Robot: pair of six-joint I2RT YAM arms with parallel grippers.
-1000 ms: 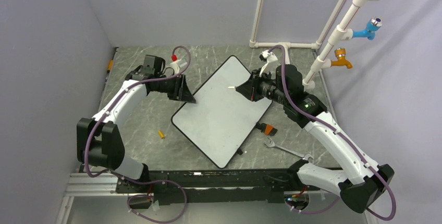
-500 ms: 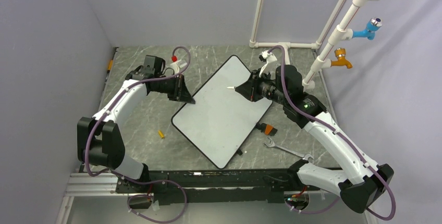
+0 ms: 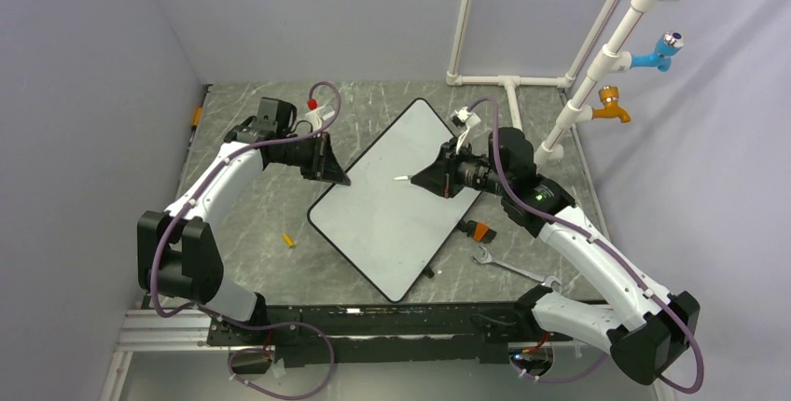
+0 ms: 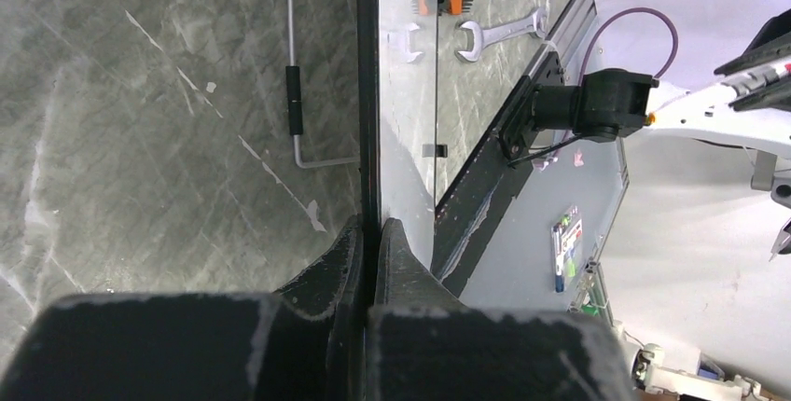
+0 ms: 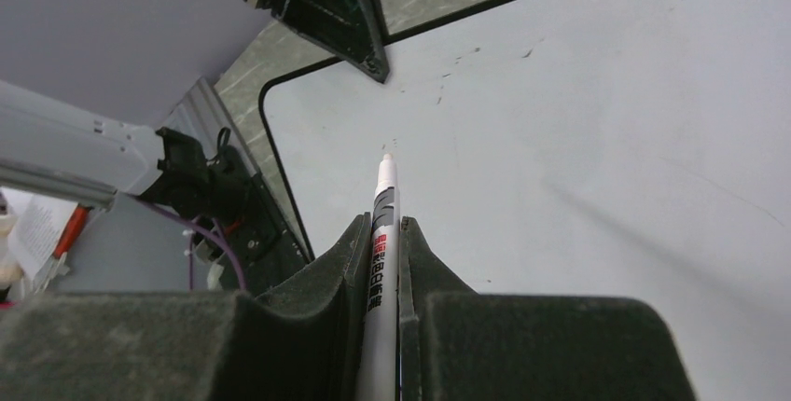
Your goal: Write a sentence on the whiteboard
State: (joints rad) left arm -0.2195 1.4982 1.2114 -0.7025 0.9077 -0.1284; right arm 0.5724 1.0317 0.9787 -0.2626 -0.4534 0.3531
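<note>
We log the right gripper (image 5: 381, 238) clamped on the marker (image 5: 383, 198), its long axis running left over the whiteboard (image 5: 597, 140) lying just below the tip; the left gripper (image 4: 371, 233) pinches the whiteboard's edge.

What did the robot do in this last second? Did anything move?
The right gripper, shut on the marker, moved toward the near edge of the table and slightly left, above the whiteboard. Nothing was picked up or let go. The left gripper closed on the whiteboard's edge, the whiteboard did not shift, and no writing shows on it.
</note>
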